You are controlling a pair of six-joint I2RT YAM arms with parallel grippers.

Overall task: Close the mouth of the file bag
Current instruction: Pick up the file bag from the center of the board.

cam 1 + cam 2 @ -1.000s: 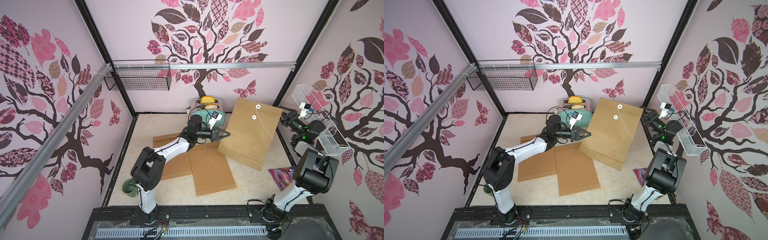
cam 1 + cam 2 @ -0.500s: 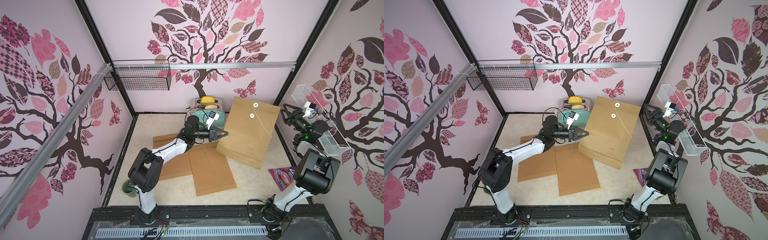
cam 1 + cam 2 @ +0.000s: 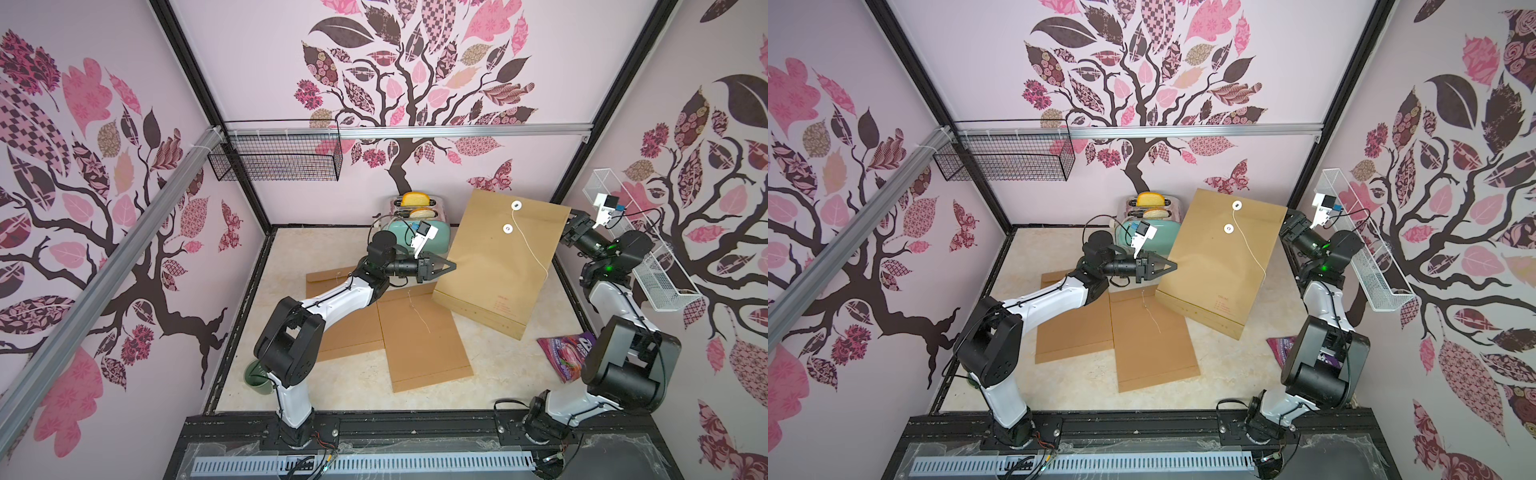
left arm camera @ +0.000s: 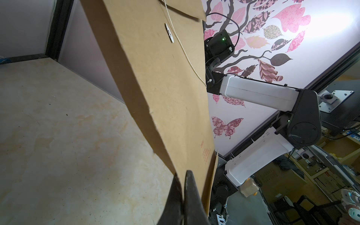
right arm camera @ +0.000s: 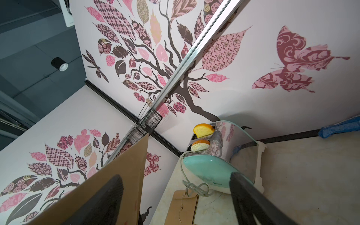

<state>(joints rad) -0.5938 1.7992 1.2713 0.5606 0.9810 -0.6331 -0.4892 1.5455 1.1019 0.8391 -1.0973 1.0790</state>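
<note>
Top views both show the counter (image 3: 286, 266) under a file bag (image 3: 490, 266) that is lifted and tilted at about 2 o'clock. Its bottom edge is lowest toward 5 o'clock and its mouth end is highest by the back wall. Two more envelopes (image 3: 419, 340) lie flat near the centre, and a toaster (image 3: 441, 240) stands at 12 o'clock, just behind the bag's 9 o'clock edge. The left jaws are pinched tight on that edge, as the left wrist view confirms. The right jaws stand wide apart at the bag's 3 o'clock top corner, with the paper beside one of them, gripping nothing. The flap looks folded over, yet the string (image 4: 187, 56) hangs loose down the face from the upper disc (image 3: 515, 204), not wound round the lower disc (image 3: 507, 227). So the holding step seems in hand. Next, I judge, the free jaws must catch the string and loop it round the lower disc while the left steadies the bag. Room is tight at 3 o'clock, where the side wall and a wire basket (image 3: 665, 291) crowd the right arm (image 3: 606, 299). Bare counter shows at 10 o'clock and toward 6 o'clock.
</note>
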